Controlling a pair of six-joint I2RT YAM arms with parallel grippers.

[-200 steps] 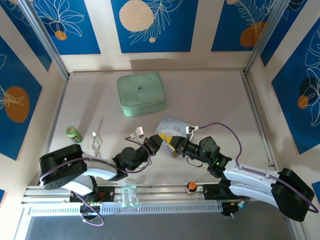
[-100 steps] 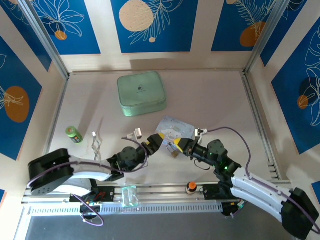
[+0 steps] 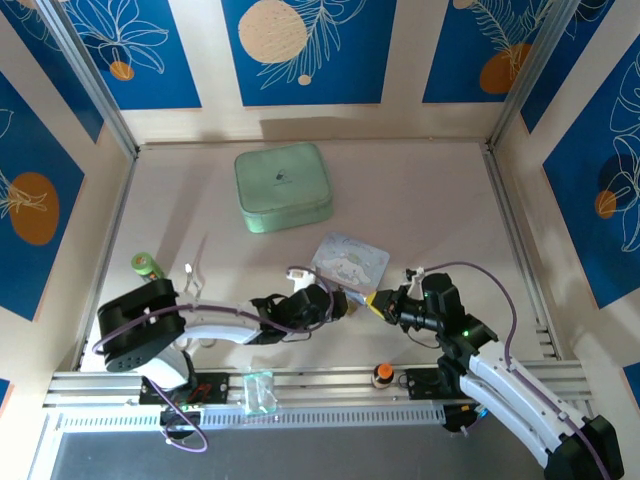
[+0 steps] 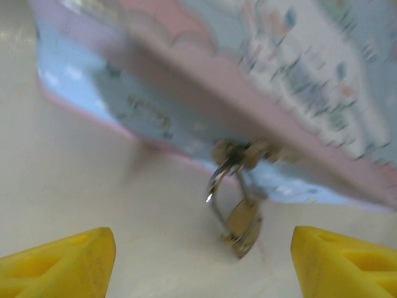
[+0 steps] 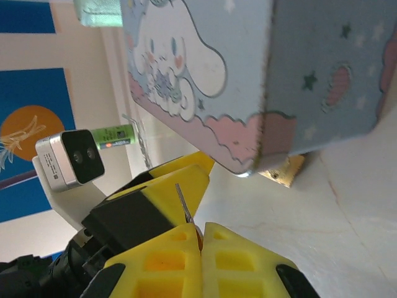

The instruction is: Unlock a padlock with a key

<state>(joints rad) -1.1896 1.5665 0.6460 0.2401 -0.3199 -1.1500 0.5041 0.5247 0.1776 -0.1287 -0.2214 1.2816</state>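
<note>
The pastel cartoon box (image 3: pixel 351 261) lies mid-table. The small brass padlock (image 4: pixel 240 225) hangs by its silver shackle from the box's hasp, low on the box's side, its body resting on the table. My left gripper (image 4: pixel 205 267) is open, with a yellow fingertip on either side of the padlock and neither touching it. In the top view the left gripper (image 3: pixel 338 300) sits at the box's near edge. My right gripper (image 5: pixel 201 239) is shut on the thin silvery key (image 5: pixel 183 203), whose blade sticks up from the pads. It is a short way from the padlock (image 5: pixel 282 171). In the top view the right gripper (image 3: pixel 378 301) faces the left one.
A mint-green case (image 3: pixel 283 187) lies at the back. A green cylinder (image 3: pixel 146 264) and a small silver item (image 3: pixel 192 285) are at the left. An orange-topped knob (image 3: pixel 382 374) and a clear container (image 3: pixel 258 390) sit on the front rail.
My left gripper has opened from shut and moved right, down to the box's near edge. My right gripper has drawn back to the right, still shut.
</note>
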